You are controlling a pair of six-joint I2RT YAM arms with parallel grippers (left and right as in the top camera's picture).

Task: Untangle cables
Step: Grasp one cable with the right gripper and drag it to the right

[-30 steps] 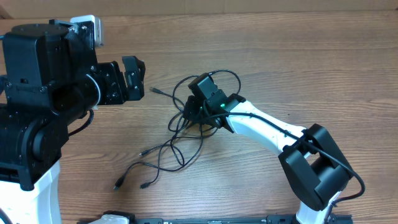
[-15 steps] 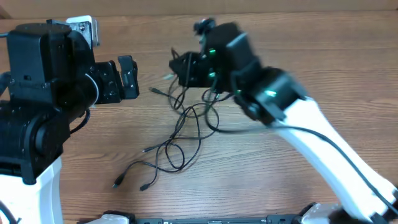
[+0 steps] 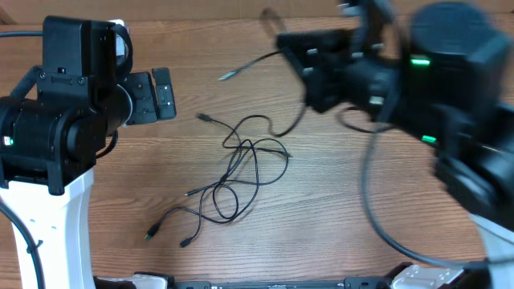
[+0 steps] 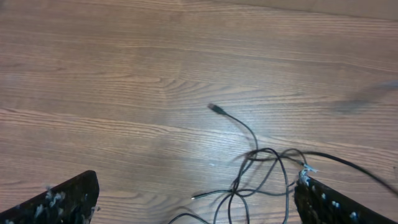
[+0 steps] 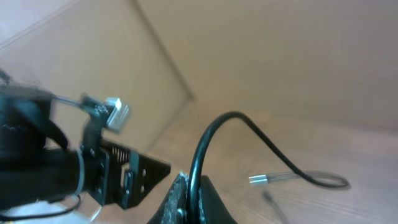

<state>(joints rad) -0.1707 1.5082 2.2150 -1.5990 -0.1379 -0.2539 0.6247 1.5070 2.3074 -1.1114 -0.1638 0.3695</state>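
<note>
A tangle of thin black cables (image 3: 241, 172) lies on the wooden table (image 3: 120, 201) in the overhead view, with plug ends trailing toward the front left. It also shows in the left wrist view (image 4: 261, 168). My right gripper (image 3: 293, 48) is raised high and shut on one black cable (image 5: 214, 134); this cable arcs from the jaws and its silver plug (image 5: 260, 180) hangs free, also visible in the overhead view (image 3: 227, 76). My left gripper (image 3: 161, 94) is open and empty, left of the tangle, its fingers apart (image 4: 193, 202).
The right arm (image 3: 450, 96) is blurred and fills the upper right of the overhead view. The left arm's body (image 3: 56, 136) stands at the left. A cardboard wall (image 5: 280, 50) rises behind the table.
My right gripper has risen from the tangle and swung up and to the back right, pulling one cable out of the pile. The tangle has loosened and spread. The left gripper has shifted slightly left.
</note>
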